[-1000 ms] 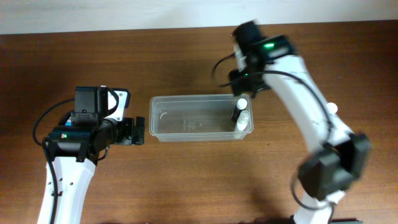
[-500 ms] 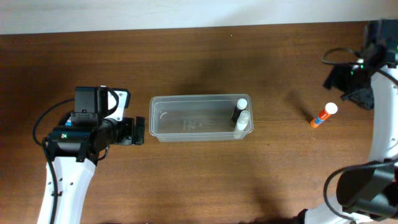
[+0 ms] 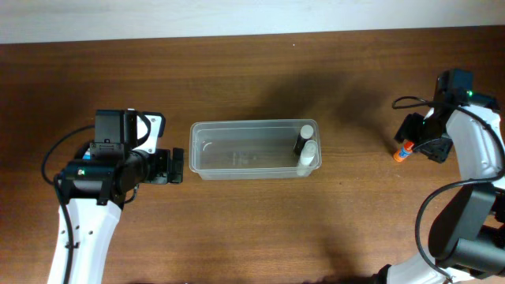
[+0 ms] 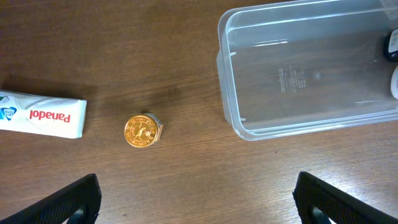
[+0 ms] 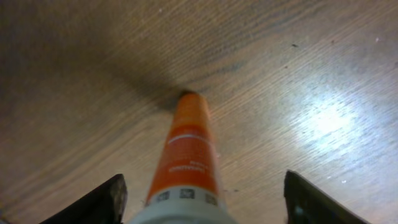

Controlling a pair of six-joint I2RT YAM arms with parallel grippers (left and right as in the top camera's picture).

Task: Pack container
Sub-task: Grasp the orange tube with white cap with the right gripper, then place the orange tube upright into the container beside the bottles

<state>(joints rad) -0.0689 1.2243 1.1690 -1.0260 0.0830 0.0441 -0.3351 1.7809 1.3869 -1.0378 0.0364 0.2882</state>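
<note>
A dark brown wood-grain table [image 3: 237, 71] fills every view. Near its middle lies the container [image 3: 237, 158], a clear, translucent, shallow rectangular tub with rounded corners and a raised rim. Faint moulded marks show on its floor.

At the container's right end stand two small bottles, touching or nearly so: a dark bottle [image 3: 303, 136] with a white cap and a white bottle [image 3: 308, 156].

The left gripper [image 4: 196, 199] hovers just beside the container's left end, its jaws spread wide and holding nothing. Left of the container, and apart from it, sit a small gold object [image 4: 143, 131] and, farther left, a white Panadol box [image 4: 40, 115].

Well to the right of the container, the right gripper [image 5: 202, 196] sits low over an orange glue stick [image 5: 189, 143] standing on the wood. Its jaws stand wide on either side of the stick, with a gap showing on each side.
</note>
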